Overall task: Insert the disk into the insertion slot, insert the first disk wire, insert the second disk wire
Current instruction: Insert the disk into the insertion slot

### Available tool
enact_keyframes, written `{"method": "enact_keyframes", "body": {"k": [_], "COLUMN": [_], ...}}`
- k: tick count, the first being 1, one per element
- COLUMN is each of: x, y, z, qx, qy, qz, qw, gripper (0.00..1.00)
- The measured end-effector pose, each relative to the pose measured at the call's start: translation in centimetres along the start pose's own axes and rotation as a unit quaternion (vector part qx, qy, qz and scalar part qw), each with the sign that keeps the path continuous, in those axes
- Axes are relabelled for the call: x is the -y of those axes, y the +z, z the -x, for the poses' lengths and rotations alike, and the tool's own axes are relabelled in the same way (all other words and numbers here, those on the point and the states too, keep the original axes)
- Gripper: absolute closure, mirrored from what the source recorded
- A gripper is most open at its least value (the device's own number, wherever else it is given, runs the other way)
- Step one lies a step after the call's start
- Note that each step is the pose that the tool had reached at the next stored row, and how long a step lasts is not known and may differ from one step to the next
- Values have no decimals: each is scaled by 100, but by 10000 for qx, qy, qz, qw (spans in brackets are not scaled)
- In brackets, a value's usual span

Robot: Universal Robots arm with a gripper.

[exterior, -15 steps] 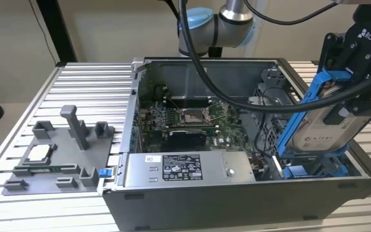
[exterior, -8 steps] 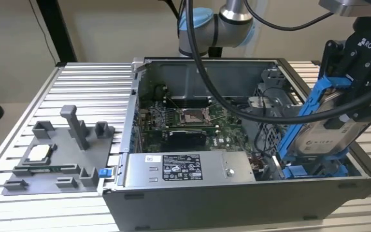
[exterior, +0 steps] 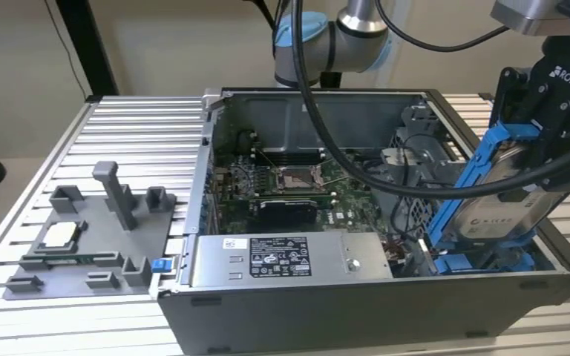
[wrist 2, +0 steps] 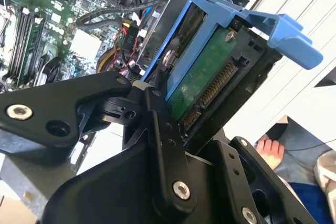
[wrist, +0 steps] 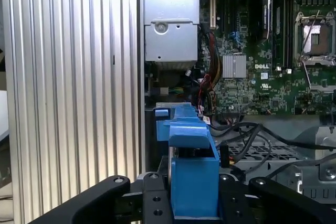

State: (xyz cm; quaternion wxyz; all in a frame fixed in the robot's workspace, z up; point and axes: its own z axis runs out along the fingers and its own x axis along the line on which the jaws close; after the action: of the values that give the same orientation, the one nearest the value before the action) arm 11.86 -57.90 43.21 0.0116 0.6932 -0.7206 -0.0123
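My gripper (exterior: 534,152) is shut on the disk (exterior: 498,211), a silver-grey drive with a white label in a bright blue carrier frame. I hold it tilted steeply over the open computer case at the exterior view's right. Its lower end is down at the drive bay (exterior: 488,261), where more blue plastic shows; whether it touches I cannot tell. In the second wrist view the disk's green board and connector (wrist 2: 202,74) sit between the black fingers (wrist 2: 156,103). In the first wrist view the blue carrier (wrist: 191,145) rises from the gripper (wrist: 194,203). Loose black cables (wrist: 247,140) lie beside the bay.
A grey labelled power-supply box (exterior: 275,259) lies along the case's front, the motherboard (exterior: 285,185) behind it. A grey fixture with upright posts (exterior: 87,237) stands on the ribbed metal table (exterior: 136,133) at the exterior view's left. A person's hand (wrist 2: 270,148) shows beyond the case.
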Motion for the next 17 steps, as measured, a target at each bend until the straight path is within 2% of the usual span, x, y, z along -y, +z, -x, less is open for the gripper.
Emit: {"method": "enact_keyframes", "body": {"k": [5,17], "x": [13,57], "y": [7,152], "z": [0,8], "qx": [2,20], "qy": [-1,-57], "qz": [12,18], "qw": [10000,10000], "gripper": [100,100]}}
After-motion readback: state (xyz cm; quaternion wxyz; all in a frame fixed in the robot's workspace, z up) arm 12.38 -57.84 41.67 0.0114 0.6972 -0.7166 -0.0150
